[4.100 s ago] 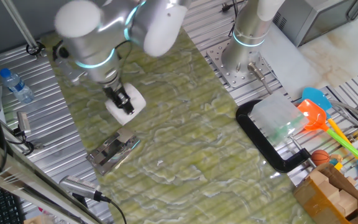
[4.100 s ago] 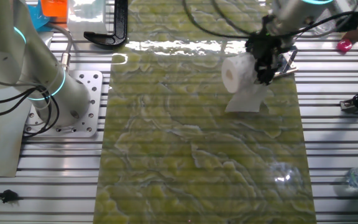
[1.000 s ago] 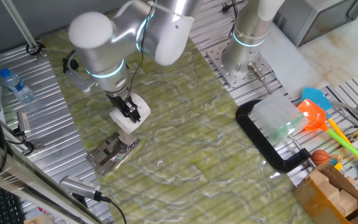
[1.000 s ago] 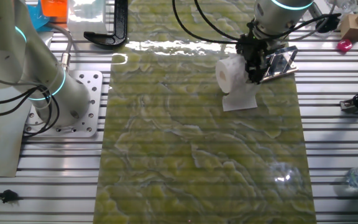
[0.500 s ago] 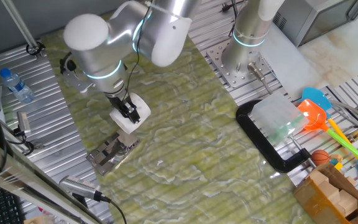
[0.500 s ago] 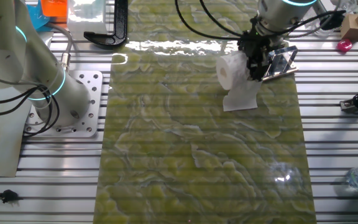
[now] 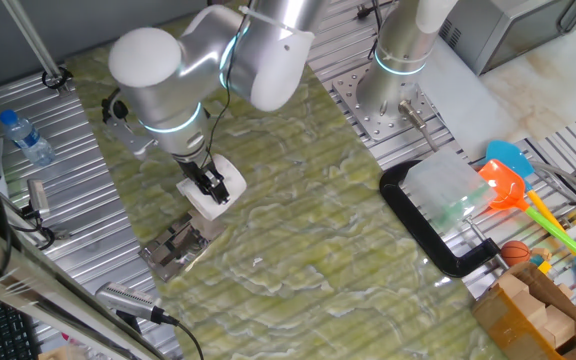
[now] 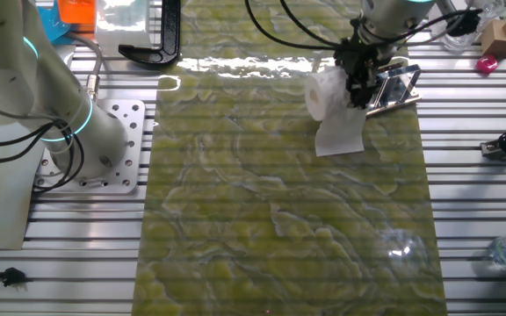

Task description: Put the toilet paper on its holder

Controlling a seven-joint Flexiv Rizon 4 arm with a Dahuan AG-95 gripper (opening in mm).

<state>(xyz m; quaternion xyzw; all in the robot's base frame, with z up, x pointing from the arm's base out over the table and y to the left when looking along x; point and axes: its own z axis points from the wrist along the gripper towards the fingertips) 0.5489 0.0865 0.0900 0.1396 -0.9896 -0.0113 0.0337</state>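
One fixed view hides much from me: my arm's big joint covers part of the desk [image 7: 298,200], and the end effector [image 7: 208,185] sits across the toilet paper [image 7: 216,190], so I cannot see the fingertips clearly. Its jaws look clenched on the roll in the other fixed view, where the end effector [image 8: 358,75] grips the toilet paper [image 8: 328,92] and a loose sheet hangs to the mat. The holder [image 7: 180,245] lies near the desk's edge, partly hidden below the roll; the holder [image 8: 392,90] shows just beside it. Compared with a second ago, the roll has shifted only slightly.
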